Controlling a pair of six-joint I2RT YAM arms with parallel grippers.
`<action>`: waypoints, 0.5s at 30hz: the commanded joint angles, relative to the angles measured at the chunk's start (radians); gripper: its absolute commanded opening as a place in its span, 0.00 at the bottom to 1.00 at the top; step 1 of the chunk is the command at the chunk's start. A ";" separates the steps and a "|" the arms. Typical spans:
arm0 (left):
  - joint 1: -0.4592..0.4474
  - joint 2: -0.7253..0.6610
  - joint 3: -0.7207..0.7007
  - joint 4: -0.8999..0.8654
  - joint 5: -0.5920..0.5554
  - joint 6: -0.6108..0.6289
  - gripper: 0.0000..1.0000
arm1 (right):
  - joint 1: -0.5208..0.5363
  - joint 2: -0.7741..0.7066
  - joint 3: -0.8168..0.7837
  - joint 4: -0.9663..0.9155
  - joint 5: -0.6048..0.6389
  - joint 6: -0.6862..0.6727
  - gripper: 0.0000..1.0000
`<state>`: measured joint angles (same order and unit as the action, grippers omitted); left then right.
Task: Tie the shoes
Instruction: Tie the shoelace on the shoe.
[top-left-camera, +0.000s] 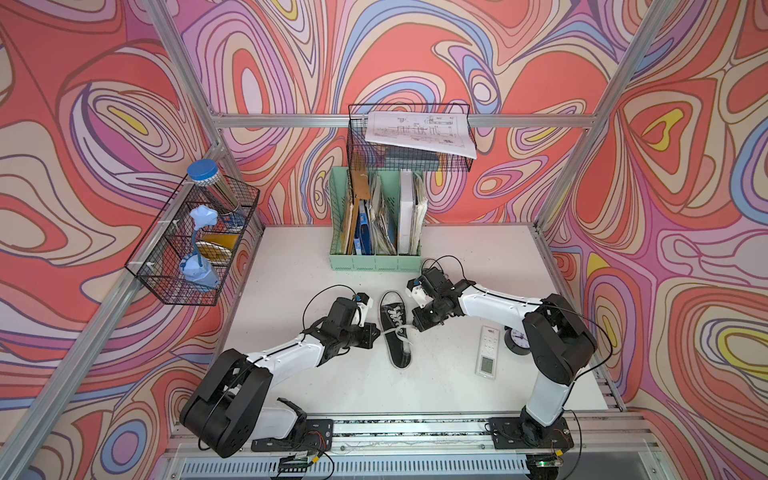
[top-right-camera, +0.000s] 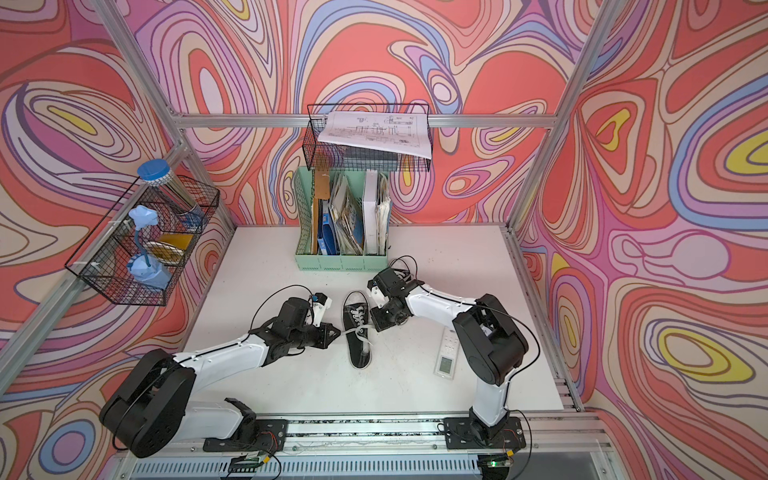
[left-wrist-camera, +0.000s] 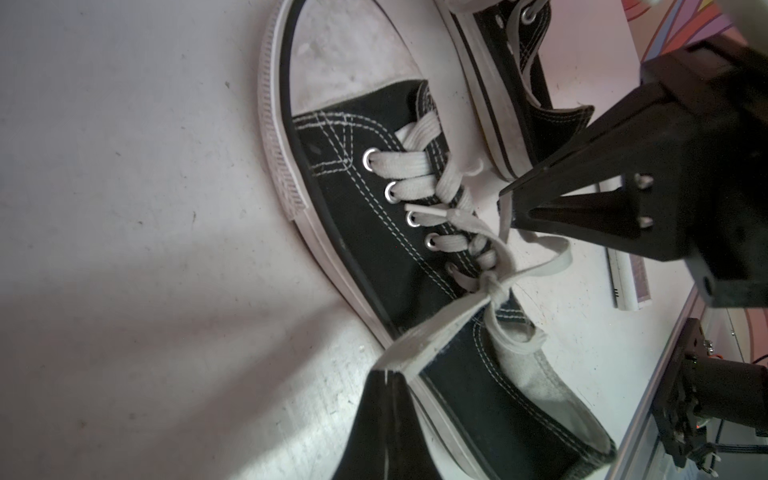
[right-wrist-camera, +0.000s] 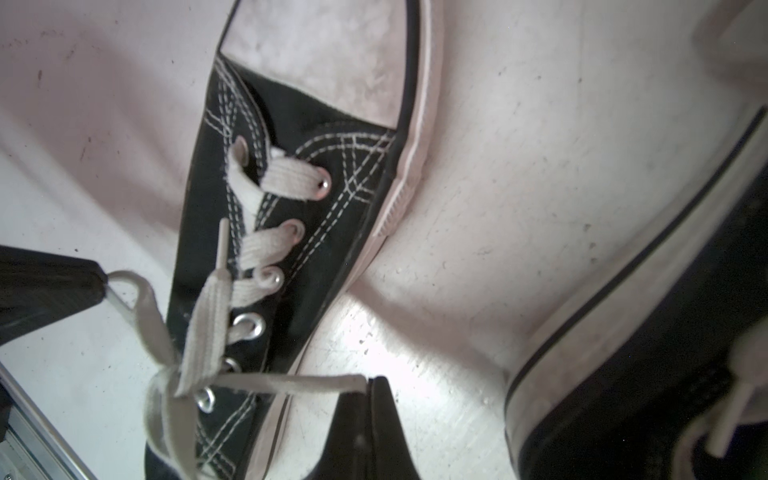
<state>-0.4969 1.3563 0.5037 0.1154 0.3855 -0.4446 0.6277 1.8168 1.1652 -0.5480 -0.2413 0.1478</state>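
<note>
Two closed grips: the left gripper (left-wrist-camera: 387, 370) pinches one loop of lace (left-wrist-camera: 436, 332), the right gripper (right-wrist-camera: 368, 380) the opposite strand, a knot (left-wrist-camera: 492, 286) between them over the shoe (top-left-camera: 395, 332) mid-table. This bow looks nearly tight; the second shoe (right-wrist-camera: 623, 332), just beside, may remain to do. Remote (top-left-camera: 488, 351) and clock (top-left-camera: 516, 337) sit aside, blocking nothing

A black sneaker (left-wrist-camera: 374, 237) is lying on the pale counter (left-wrist-camera: 124, 208), its white lace (left-wrist-camera: 415, 164) crossing down into a knot. The left tool (left-wrist-camera: 386, 372) is pinching a flat strand coming from that knot, jaws closed on it. The right tool (left-wrist-camera: 508, 205) is gripping what seems to be a loop of the same lace. A second sneaker (left-wrist-camera: 503, 62) is sitting just beside the first.
</note>
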 joint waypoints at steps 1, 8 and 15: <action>0.008 0.014 -0.023 -0.042 -0.047 0.013 0.00 | -0.010 0.029 0.013 -0.029 0.097 -0.008 0.00; 0.009 0.023 -0.032 -0.043 -0.058 0.014 0.00 | -0.016 0.042 0.011 -0.032 0.126 -0.006 0.00; 0.008 0.035 -0.039 -0.039 -0.071 0.013 0.00 | -0.023 0.043 0.007 -0.040 0.149 -0.007 0.00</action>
<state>-0.4969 1.3727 0.4942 0.1284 0.3737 -0.4446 0.6304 1.8332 1.1652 -0.5518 -0.2047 0.1429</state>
